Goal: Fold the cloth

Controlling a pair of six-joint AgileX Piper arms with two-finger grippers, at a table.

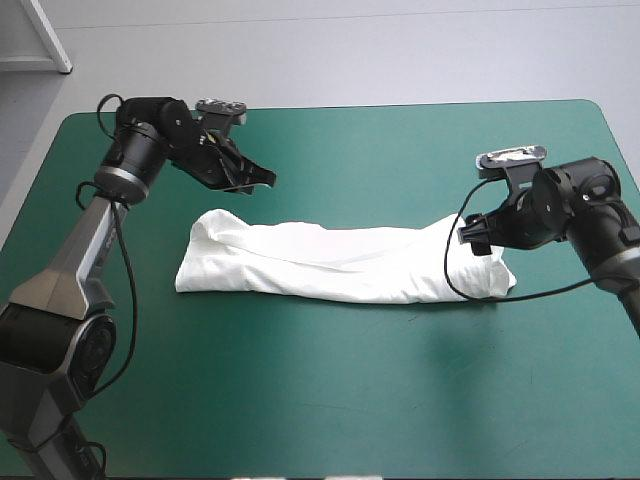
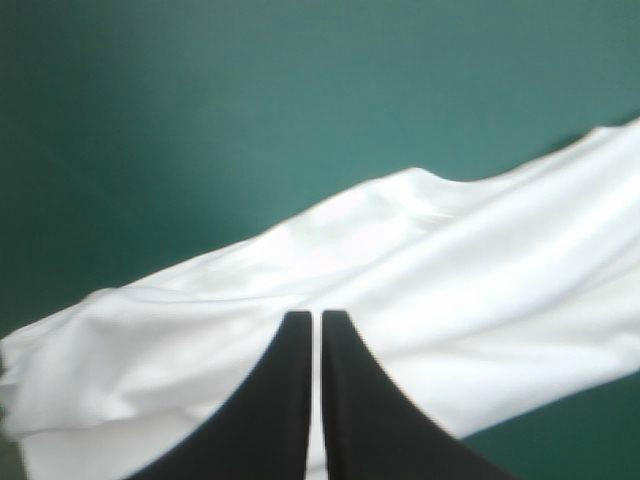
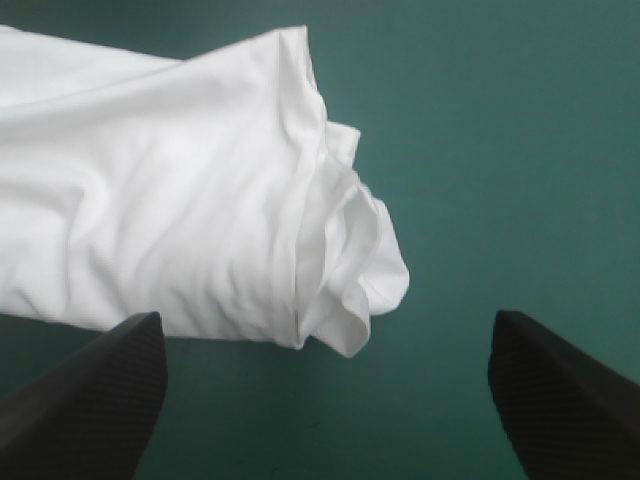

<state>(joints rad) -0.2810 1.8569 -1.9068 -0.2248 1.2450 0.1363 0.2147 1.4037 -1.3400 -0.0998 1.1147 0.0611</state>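
T-shirt (image 1: 340, 262): white, lying on the counter (image 1: 330, 400) as one long, narrow folded band on the teal-green cover. It spans the ground between the two pincers.

Left pincer (image 1: 263, 180): held above the counter, just past the band's left end, tips angled down toward it. In its own wrist view, the left pincer (image 2: 318, 322) has its two black fingers (image 2: 270, 410) pressed together in one pointed arch with only a hairline slit between them. The cloth lies under and ahead of the tips, crossing at a slant, with bare cover ahead of that. The tips do not touch the fabric.

Middle of the band: soft creases run along its length, and a layered fold edge shows on top.

Right pincer (image 1: 476, 236): held well above the band's right end, overlapping it in the high view. In its own wrist view, the right pincer (image 3: 325, 320) stands wide apart, one finger at each side. The band's rounded end lies ahead of it, between the two fingers and nearer one of them. Stacked layers with curled edges show there. Bare cover lies ahead of the other finger.
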